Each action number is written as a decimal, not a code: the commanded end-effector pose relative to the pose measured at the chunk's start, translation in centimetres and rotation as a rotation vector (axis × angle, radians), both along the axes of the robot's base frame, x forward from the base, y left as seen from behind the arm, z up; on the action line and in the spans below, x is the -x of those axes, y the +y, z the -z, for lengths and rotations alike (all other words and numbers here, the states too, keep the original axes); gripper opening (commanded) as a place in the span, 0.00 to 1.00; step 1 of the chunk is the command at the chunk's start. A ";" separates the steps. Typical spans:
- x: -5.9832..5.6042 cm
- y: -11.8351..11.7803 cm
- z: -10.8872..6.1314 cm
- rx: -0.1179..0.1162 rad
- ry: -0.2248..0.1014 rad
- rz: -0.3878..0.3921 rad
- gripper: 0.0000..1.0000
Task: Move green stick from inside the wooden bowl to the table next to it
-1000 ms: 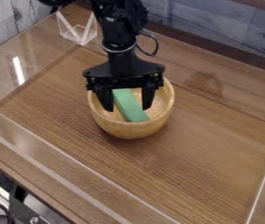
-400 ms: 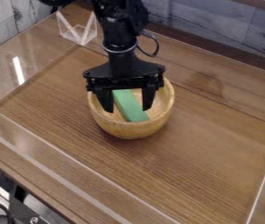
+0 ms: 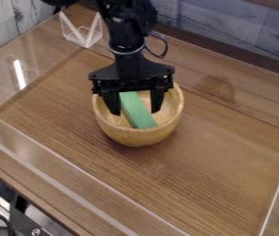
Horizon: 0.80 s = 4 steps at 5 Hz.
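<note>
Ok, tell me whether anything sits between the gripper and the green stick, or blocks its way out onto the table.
Nothing visible separates them: the open gripper is lowered into the wooden bowl with a finger on either side of the green stick. Toward the table, only the bowl's wall stands in the way, so the stick has to be lifted over it. The tabletop beside the bowl looks bare.

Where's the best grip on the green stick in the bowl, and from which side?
Probably mid-length on the green stick, pinching across its narrow width from straight above. It lies slanted inside the wooden bowl, whose thick walls block a side approach. The open tool already hangs over it, fingers on either side.
</note>
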<state>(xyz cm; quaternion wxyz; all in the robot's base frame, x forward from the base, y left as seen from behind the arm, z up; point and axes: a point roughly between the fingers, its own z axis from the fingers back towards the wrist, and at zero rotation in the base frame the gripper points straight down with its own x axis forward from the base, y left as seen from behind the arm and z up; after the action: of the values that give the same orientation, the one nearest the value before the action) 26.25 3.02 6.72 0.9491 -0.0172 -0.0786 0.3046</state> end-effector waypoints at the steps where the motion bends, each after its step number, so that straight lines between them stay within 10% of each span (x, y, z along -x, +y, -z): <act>1: -0.7 0.0 0.0 -0.018 -0.034 -0.005 1.00; 4: -0.9 0.3 2.6 -0.055 -0.040 -0.024 1.00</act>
<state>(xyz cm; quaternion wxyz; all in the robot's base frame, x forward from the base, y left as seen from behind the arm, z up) 26.57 3.26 3.40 0.9450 0.0062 -0.0904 0.3144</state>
